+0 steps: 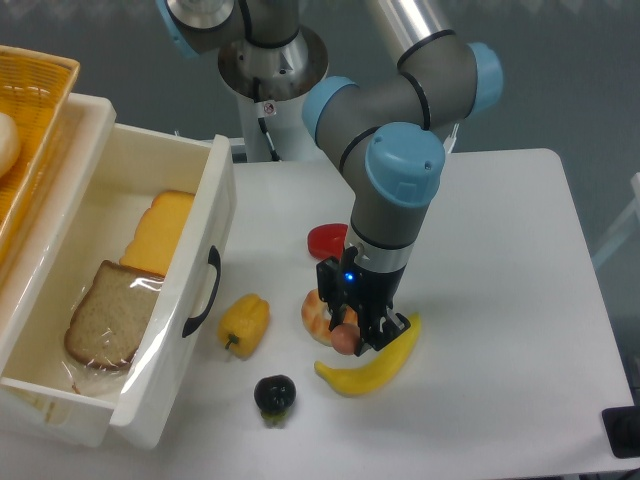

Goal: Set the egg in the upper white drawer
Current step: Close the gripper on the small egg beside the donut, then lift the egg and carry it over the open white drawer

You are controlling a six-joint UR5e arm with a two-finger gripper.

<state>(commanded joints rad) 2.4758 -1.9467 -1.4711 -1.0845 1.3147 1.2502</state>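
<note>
1 egg [344, 340] pinched in gripper [352, 338], long axis unclear, donut [318, 314] on table well below, banana [372, 366] just near, drawer [190, 260] w/ bread far left.

Partly hidden behind the black gripper [352, 330] at centre frame: the egg [344, 340], its rounded salmon-brown end sticking out of the jaws, and the far half of the ring donut [317, 313]. Partly masked by the arm: the red item [326, 239]. Cut off by the left and lower edges: the upper white drawer [205, 240], the wicker basket [35, 100] and a pale rounded item [6, 142]. Too wrapped in glare to read clearly: the bread slice [108, 315].
</note>
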